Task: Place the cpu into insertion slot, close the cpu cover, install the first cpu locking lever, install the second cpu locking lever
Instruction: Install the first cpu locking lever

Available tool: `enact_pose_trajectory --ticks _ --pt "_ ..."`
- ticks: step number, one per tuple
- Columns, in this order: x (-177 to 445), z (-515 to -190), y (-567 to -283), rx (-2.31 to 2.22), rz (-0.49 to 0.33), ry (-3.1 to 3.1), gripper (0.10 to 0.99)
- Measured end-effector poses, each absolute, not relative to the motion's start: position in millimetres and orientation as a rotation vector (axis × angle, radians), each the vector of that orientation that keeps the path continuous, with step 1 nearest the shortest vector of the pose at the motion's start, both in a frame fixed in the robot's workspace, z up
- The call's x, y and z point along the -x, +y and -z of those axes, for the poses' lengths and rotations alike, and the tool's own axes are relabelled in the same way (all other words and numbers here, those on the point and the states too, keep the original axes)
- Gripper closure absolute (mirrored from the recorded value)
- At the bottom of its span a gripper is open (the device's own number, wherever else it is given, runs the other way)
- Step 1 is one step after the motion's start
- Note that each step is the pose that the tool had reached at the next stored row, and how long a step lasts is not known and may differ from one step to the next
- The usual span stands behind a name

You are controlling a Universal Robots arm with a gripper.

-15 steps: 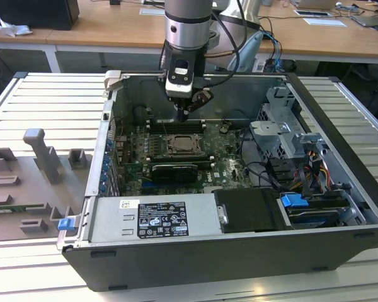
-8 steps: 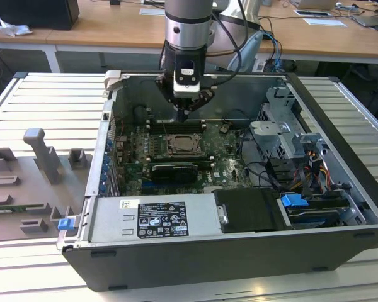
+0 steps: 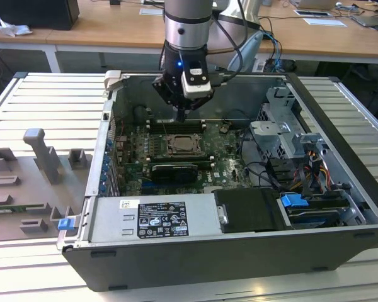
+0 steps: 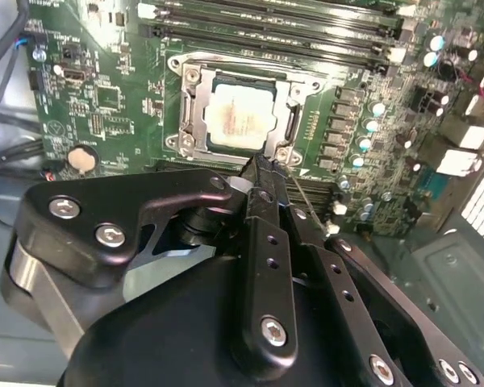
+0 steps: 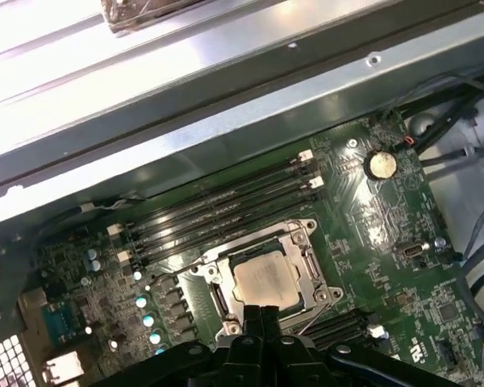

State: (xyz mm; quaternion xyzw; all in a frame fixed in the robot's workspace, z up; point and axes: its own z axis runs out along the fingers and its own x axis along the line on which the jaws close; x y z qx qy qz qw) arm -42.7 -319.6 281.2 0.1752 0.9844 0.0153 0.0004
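We see the gripper (image 3: 179, 117) hanging inside the open computer case (image 3: 340, 220), which lies on the ribbed metal bench (image 3: 25, 100); its fingers (image 4: 258, 242) are pressed together into one narrow tip, and we can make out nothing between them. In both wrist views that tip sits just beside the edge of the insertion slot (image 3: 184, 146), on the side towards one set of long black memory slots (image 4: 274, 24); whether it touches the metal there we cannot tell. The cpu (image 4: 235, 117) lies flat in the slot on the green circuit board (image 4: 113, 97), its pale top facing up; the cpu cover (image 4: 195, 109) lies down around it, and the chip shows through the square window. In the first wrist view we find the cpu (image 5: 266, 282) just beyond the fingertips (image 5: 262, 314), and a round coin cell (image 5: 380, 164) well apart from it. On the exterior view's left, grey fixtures (image 3: 47, 160) stand on the bench beside the case.
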Motion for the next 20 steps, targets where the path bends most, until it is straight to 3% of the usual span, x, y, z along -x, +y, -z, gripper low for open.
enact_pose_trajectory --ticks 20 --pt "42.7 -281.1 -319.5 -0.163 -0.048 3.140 0.980"
